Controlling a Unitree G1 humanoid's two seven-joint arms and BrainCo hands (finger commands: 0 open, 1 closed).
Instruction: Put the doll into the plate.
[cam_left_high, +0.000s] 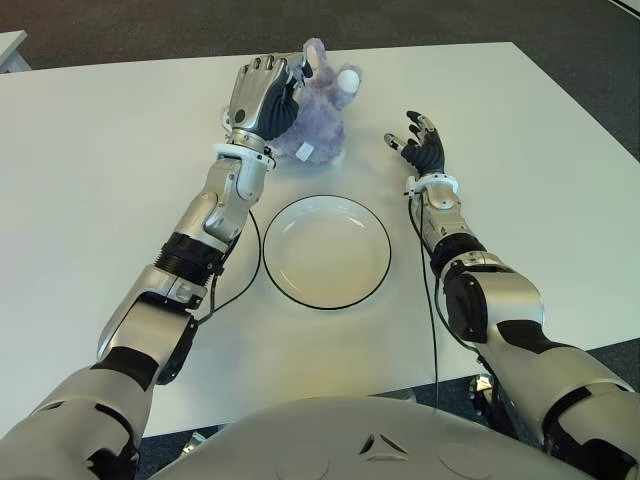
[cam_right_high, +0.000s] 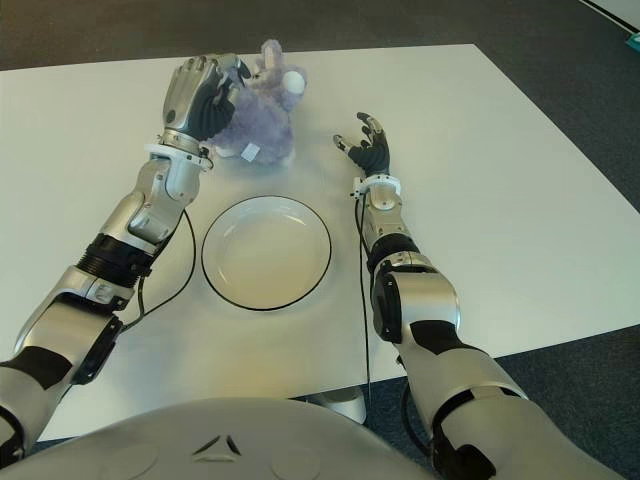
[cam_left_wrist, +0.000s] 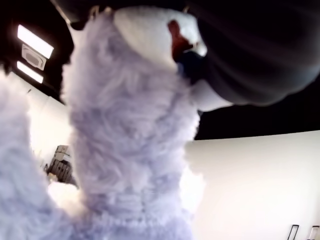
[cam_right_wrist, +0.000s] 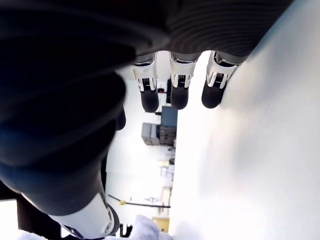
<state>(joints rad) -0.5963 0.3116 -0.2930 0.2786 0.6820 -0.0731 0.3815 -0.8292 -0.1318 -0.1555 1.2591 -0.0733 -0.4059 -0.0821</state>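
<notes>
In the left eye view the left hand (cam_left_high: 262, 95) is wrapped around the purple doll (cam_left_high: 322, 115) at the far part of the table (cam_left_high: 90, 180), its fingers curled into the fur from the doll's left flank, while the plate (cam_left_high: 327, 251) sits bare just on the near side of that hand, beside its forearm. The right hand (cam_left_high: 420, 145) shows to the right of the doll, a little apart from it, fingers spread and holding nothing. The right eye view gives the same layout: doll clasped, plate unfilled. The left wrist view is filled with the doll's fur pressed right against the palm, with a dark fingertip (cam_left_wrist: 250, 55) closing over its white muzzle, so the grasp looks secure. The right wrist view shows three extended fingertips (cam_right_wrist: 179, 97) above bare tabletop, with nothing between them. So the grasp appears done; whether the doll has left the table I cannot tell. Carrying it toward the body and releasing it into the plate remain.
</notes>
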